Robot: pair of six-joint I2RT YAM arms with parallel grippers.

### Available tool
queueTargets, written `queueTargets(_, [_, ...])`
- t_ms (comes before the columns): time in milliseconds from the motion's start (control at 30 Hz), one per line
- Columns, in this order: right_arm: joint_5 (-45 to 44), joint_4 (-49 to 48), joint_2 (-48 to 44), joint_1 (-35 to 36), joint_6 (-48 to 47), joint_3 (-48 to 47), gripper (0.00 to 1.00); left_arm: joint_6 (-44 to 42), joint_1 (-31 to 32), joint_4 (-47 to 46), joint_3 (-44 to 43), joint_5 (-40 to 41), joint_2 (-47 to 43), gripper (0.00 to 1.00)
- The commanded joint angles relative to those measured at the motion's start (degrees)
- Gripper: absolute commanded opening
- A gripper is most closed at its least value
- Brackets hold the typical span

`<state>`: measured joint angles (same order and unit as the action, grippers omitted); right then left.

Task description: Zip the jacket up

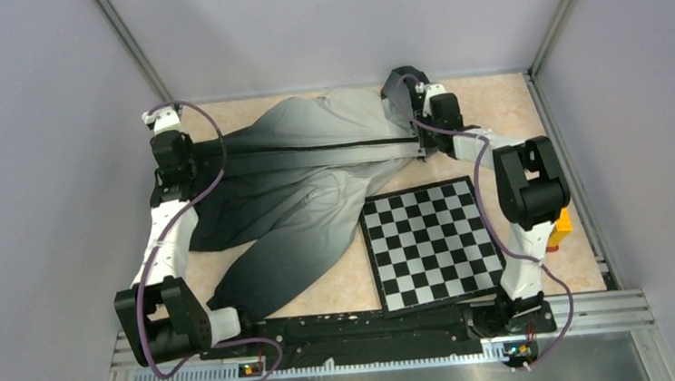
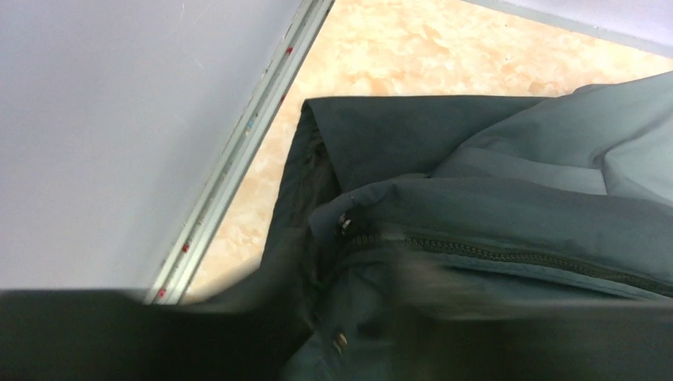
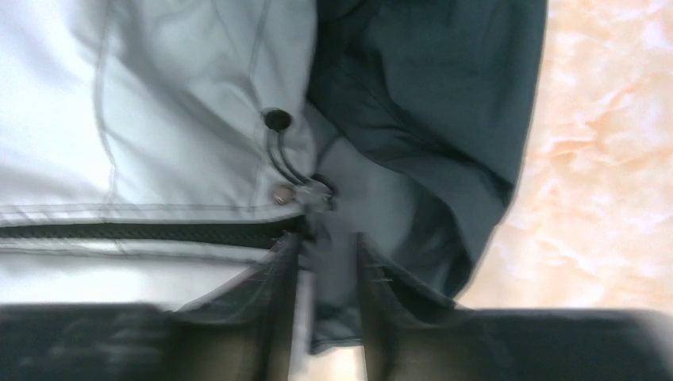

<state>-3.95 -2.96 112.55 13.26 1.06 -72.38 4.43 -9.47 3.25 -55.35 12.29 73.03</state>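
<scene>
Your left gripper (image 1: 195, 158) is raised at the dark end of the grey-to-charcoal hooded jacket (image 1: 314, 170), by the left edge of the pale marbled desk (image 1: 341, 286); you cannot tell if it pinches. If it slips, cloth bunches and the black zipper (image 1: 312, 146) may jam. The jacket lies long-ways, left to right, by the far edge, hood right. Your right gripper (image 3: 325, 242) is opening at the zipper's top.

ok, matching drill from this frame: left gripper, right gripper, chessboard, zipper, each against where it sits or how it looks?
1 left gripper
2 right gripper
3 chessboard
4 zipper

a black and white squares, in front of the jacket
b dark line running between the two grippers
c at the jacket's light grey end
d at the jacket's dark end

Pairs: 1-d, 2-c, 3-a, 4-b
</scene>
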Motion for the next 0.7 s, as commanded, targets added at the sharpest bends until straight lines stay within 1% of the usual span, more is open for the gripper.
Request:
queueTargets(0, [-2.49,6.47,-9.98,-0.93,2.73,-0.31,0.67,0.89,-1.2,-0.19,-1.87,-0.09,-0.54,0.79])
queueTargets(67, [-2.6,10.08,-14.79,-0.27,3.88,0.74,0.73,0.97,-1.09,-0.34,-0.81,0.44,-2.8,0.9])
queueTargets(100, [-2.71,11.7,-17.88,-0.02,4.55,1.69,0.75,0.98,-1.08,-0.61,-0.28,0.23,-4.16,0.94])
queueTargets(200, [-1.43,15.63,-27.75,0.87,6.54,5.23,0.79,0.95,-0.98,-2.21,1.55,-3.27,-9.24,0.97])
queueTargets(333, [3.58,20.53,-42.02,2.44,8.74,9.46,0.82,2.02,-0.45,-1.58,1.92,-10.13,-14.05,0.98])
queueTargets(400, [5.88,23.23,-49.46,2.72,9.66,11.39,0.87,2.16,0.48,-2.6,2.16,-14.9,-16.49,0.99])
queueTargets(433, [6.12,24.9,-54.38,2.7,10.16,11.98,0.88,2.23,1.2,-2.77,2.06,-17.51,-17.77,0.99])
queueTargets(500, [5.67,29.18,-60.54,2.73,10.4,11.45,0.89,2.84,3.11,-4.92,1.81,-23.99,-20.21,0.99])
queueTargets(600, [4.31,35.78,-67.51,2.68,9.18,7.54,0.89,5.44,8.44,-9.16,1.34,-35.84,-22.67,0.99])
queueTargets(633, [3.47,37.72,-69.47,2.66,8.45,5.56,0.9,6.01,11.13,-10.26,0.7,-40.95,-22.89,0.99])
queueTargets(667, [1.69,39.79,-71.0,2.65,7.76,3.35,0.9,6.12,13.87,-10.79,-0.57,-43.97,-22.85,0.99])
